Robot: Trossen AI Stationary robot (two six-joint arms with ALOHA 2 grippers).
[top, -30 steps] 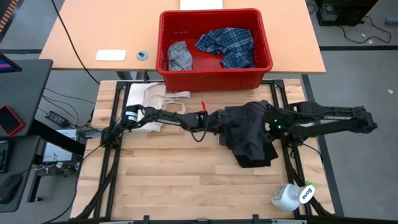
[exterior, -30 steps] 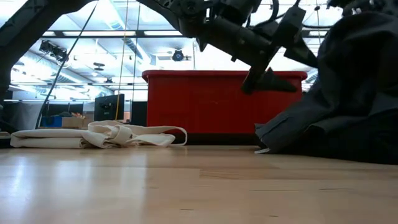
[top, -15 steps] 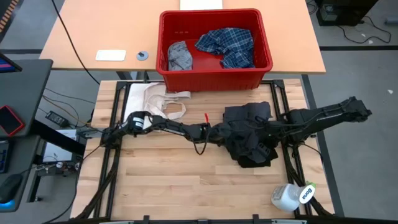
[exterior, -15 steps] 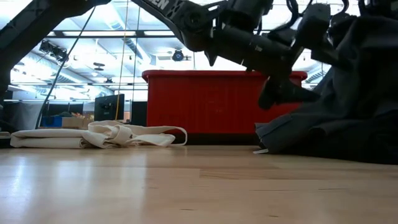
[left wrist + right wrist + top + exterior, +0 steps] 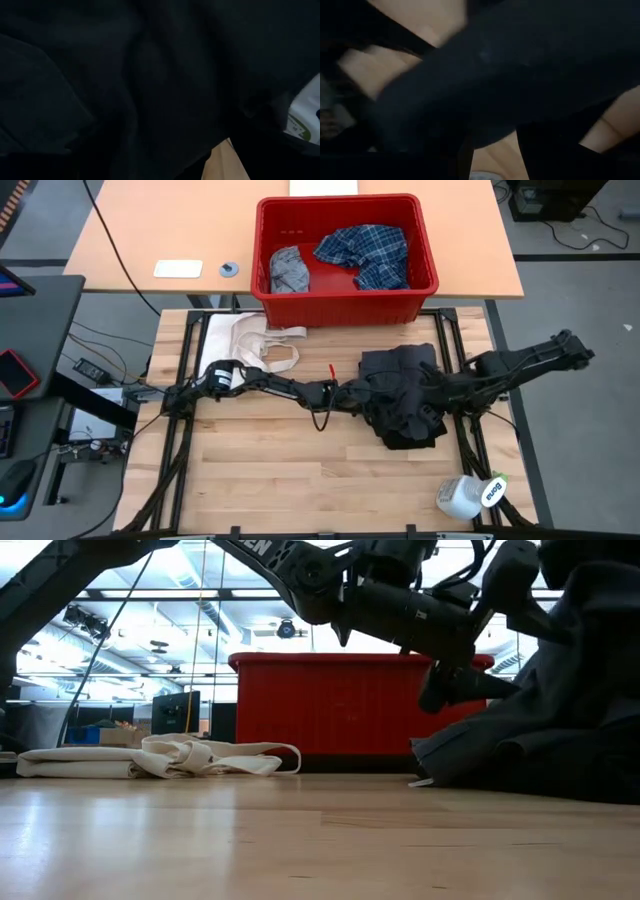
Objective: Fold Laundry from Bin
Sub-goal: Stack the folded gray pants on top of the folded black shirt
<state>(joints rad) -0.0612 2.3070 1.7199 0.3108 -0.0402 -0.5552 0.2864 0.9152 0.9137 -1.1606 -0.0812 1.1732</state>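
A black garment (image 5: 400,398) lies bunched on the wooden table's right half; in the low view it rises in folds (image 5: 560,710) toward the picture's right. My left gripper (image 5: 372,394) reaches level from the left, open, its fingers (image 5: 470,688) at the garment's left side. My right gripper (image 5: 432,391) comes in from the right, shut on the garment and half buried in it. The red bin (image 5: 345,302) stands beyond the far edge and holds a grey garment (image 5: 288,270) and a plaid shirt (image 5: 365,255). My left gripper pokes its open fingers level into the black garment's left side (image 5: 505,700). Black cloth (image 5: 150,85) fills its wrist view. Whether cloth lies between the fingers cannot be told. My right gripper holds the garment's upper bunch (image 5: 510,65), slanting down from the table's right. The cloth itself hides the fingertips. The garment's upper part is raised, and its lower folds (image 5: 470,755) rest on the table.
A cream cloth with strap loops (image 5: 245,340) lies at the table's far left. A white bottle (image 5: 470,495) lies at the near right corner. The bin's front wall (image 5: 330,705) stands just behind the garment. Bare wood (image 5: 280,460) spans the near half.
My left gripper has gone toward the table's right edge and down, until its open fingers reached into the black garment's left side. My right arm has swung its elbow toward the far edge and its wrist has rolled. The garment stays bunched in the same place.
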